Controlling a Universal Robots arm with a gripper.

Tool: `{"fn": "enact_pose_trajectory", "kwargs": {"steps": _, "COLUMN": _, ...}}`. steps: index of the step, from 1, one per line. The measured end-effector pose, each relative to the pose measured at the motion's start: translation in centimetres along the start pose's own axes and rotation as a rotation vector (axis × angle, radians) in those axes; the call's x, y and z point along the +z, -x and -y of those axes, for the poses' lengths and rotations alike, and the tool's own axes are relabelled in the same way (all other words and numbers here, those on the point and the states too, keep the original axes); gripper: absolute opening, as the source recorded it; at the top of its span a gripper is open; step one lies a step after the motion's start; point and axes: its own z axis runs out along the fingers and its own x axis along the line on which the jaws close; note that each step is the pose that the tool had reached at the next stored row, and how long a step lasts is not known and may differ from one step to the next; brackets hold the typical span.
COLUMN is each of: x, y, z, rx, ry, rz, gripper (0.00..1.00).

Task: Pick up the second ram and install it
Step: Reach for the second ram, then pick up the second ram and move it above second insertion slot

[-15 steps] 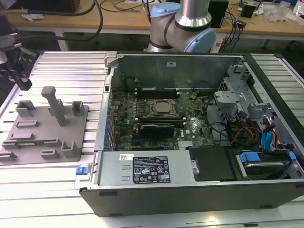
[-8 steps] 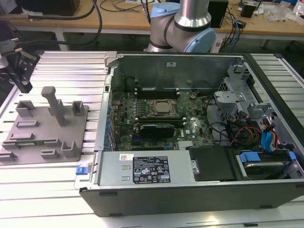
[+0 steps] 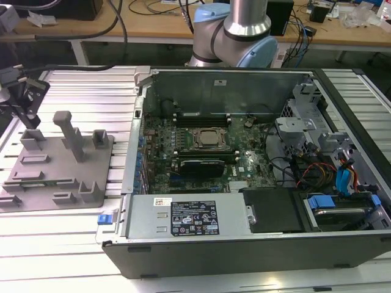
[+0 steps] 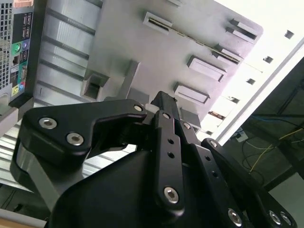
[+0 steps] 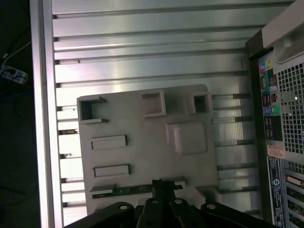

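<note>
We've got the gripper (image 5: 159, 184) hovering, jaws seemingly pinched together on nothing, and below it the second ram (image 5: 126, 190) lies slotted in the grey fixture plate (image 5: 142, 156).

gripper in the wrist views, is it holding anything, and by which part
Nothing is held. The black gripper hangs above the grey fixture plate, where the long thin green ram stick lies in its slot.

no legible text, just tiny unreadable print on the black label (image 3: 194, 220)
</note>
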Motion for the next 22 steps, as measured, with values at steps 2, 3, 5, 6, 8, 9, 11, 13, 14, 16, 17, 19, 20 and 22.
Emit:
{"fn": "enact_pose_trajectory", "kwargs": {"steps": 2, "x": 0.23, "y": -0.47, "z": 0.04, "rx": 0.000, "ry": 0.0000, "rz": 0.0001, "gripper": 0.08}}
{"fn": "enact_pose_trajectory", "kwargs": {"steps": 3, "x": 0.34, "y": -0.65, "z": 0.06, "rx": 0.000, "ry": 0.0001, "rz": 0.0001, "gripper": 0.08}}
{"fn": "enact_pose_trajectory", "kwargs": {"steps": 5, "x": 0.68, "y": -1.07, "z": 0.14, "rx": 0.000, "ry": 0.0001, "rz": 0.0001, "gripper": 0.08}}
{"fn": "enact_pose_trajectory", "kwargs": {"steps": 6, "x": 0.83, "y": -1.19, "z": 0.24, "rx": 0.000, "ry": 0.0000, "rz": 0.0000, "gripper": 0.08}}
{"fn": "enact_pose_trajectory", "kwargs": {"steps": 8, "x": 1.16, "y": -1.38, "z": 0.63, "rx": -0.001, "ry": 0.0000, "rz": -0.0001, "gripper": 0.08}}
{"fn": "enact_pose_trajectory", "kwargs": {"steps": 9, "x": 1.31, "y": -1.46, "z": 0.86, "rx": -0.001, "ry": 0.0000, "rz": -0.0001, "gripper": 0.08}}
{"fn": "enact_pose_trajectory", "kwargs": {"steps": 11, "x": 1.43, "y": -1.51, "z": 1.02, "rx": -0.001, "ry": -0.0001, "rz": -0.0002, "gripper": 0.08}}
{"fn": "enact_pose_trajectory", "kwargs": {"steps": 13, "x": 1.43, "y": -1.51, "z": 1.02, "rx": -0.001, "ry": -0.0002, "rz": -0.0001, "gripper": 0.08}}
{"fn": "enact_pose_trajectory", "kwargs": {"steps": 14, "x": 1.44, "y": -1.51, "z": 1.02, "rx": -0.001, "ry": -0.0002, "rz": -0.0001, "gripper": 0.08}}
{"fn": "enact_pose_trajectory", "kwargs": {"steps": 16, "x": 1.44, "y": -1.51, "z": 1.02, "rx": -0.001, "ry": -0.0002, "rz": -0.0001, "gripper": 0.08}}
{"fn": "enact_pose_trajectory", "kwargs": {"steps": 17, "x": 1.44, "y": -1.51, "z": 1.02, "rx": -0.001, "ry": -0.0003, "rz": 0.0000, "gripper": 0.08}}
{"fn": "enact_pose_trajectory", "kwargs": {"steps": 19, "x": 1.44, "y": -1.51, "z": 1.02, "rx": -0.001, "ry": -0.0002, "rz": -0.0001, "gripper": 0.08}}
{"fn": "enact_pose_trajectory", "kwargs": {"steps": 20, "x": 1.44, "y": -1.51, "z": 1.02, "rx": -0.001, "ry": -0.0003, "rz": -0.0001, "gripper": 0.08}}
{"fn": "enact_pose_trajectory", "kwargs": {"steps": 22, "x": 1.44, "y": -1.51, "z": 1.02, "rx": -0.001, "ry": -0.0004, "rz": 0.0000, "gripper": 0.08}}
